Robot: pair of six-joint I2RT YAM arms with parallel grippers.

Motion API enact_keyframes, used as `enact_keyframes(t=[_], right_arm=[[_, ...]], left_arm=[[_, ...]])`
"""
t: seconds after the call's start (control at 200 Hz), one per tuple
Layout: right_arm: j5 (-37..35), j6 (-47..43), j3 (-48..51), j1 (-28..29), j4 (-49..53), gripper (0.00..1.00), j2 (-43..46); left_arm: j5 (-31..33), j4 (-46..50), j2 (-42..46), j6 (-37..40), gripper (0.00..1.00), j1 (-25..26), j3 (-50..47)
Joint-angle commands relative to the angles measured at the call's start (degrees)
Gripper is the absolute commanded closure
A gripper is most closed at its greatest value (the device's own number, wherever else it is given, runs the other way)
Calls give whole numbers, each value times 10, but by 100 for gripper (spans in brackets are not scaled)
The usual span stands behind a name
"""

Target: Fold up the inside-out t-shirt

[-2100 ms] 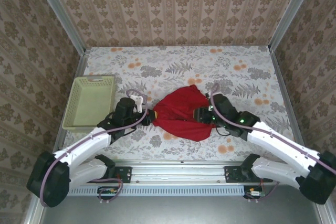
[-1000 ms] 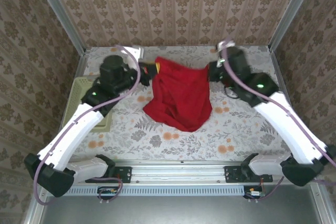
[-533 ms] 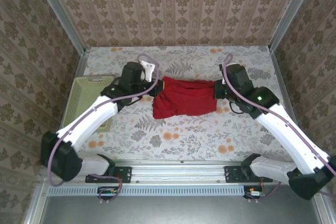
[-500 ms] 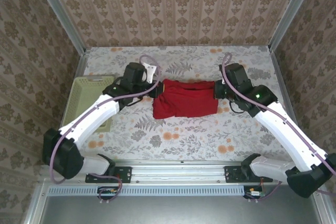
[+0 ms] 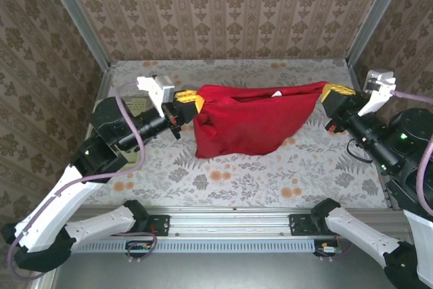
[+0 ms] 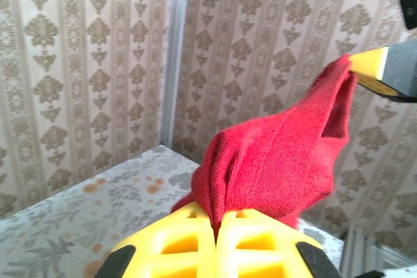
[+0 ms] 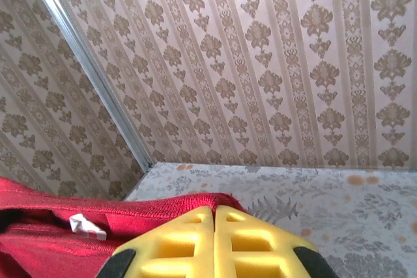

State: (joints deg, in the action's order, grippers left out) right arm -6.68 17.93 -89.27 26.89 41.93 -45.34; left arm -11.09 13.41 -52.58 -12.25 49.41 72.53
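The red inside-out t-shirt (image 5: 250, 123) hangs in the middle of the top view, its upper edge stretched in a nearly straight line from centre-left to upper right. The left tool (image 5: 191, 103) is fully closed on the cloth at one end of that edge. The left wrist view shows the yellow fingers (image 6: 189, 245) pressed together with a bunched fold of cloth rising from between them. The right tool (image 5: 333, 91) is likewise clamped tight on the other end, where a red hem runs into its closed tips (image 7: 214, 226). A small white label (image 5: 276, 94) sits on the stretched edge, so a seam side faces out. Whether the sagging lower part touches the floral tabletop (image 5: 270, 174) cannot be told.

The step looks like spreading the shirt flat before folding. To do it well, both ends should be lowered together at the same height, with the edge held taut. The hanging cloth should land first, then be drawn toward the top of the frame so the body lays out smooth. The left end is bunched, so the spread there may be uneven.
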Motion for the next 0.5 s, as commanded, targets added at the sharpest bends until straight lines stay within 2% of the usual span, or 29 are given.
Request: enact_keyframes(t=[0.0,0.085,0.14,0.305,0.38,0.495], right_arm=[[-71,-17,24,-1,10,100,-69],[-120,-32,1,-8,6,100,-137],[-121,-39,-25,-27,-1,100,-188],[-44,-19,-111,-107,-71,100,-324],[3,-12,-176,-128,-106,100,-386],[43,-13,-287,-136,-140,100,-431]], left_arm=[[73,35,-78,34,100,-15,-7],[88,71,-151,33,100,-45,36],[86,95,-201,22,100,-78,76],[30,125,-356,3,100,-174,232],[15,98,-402,27,100,-186,305],[9,40,-434,55,100,-198,407]])
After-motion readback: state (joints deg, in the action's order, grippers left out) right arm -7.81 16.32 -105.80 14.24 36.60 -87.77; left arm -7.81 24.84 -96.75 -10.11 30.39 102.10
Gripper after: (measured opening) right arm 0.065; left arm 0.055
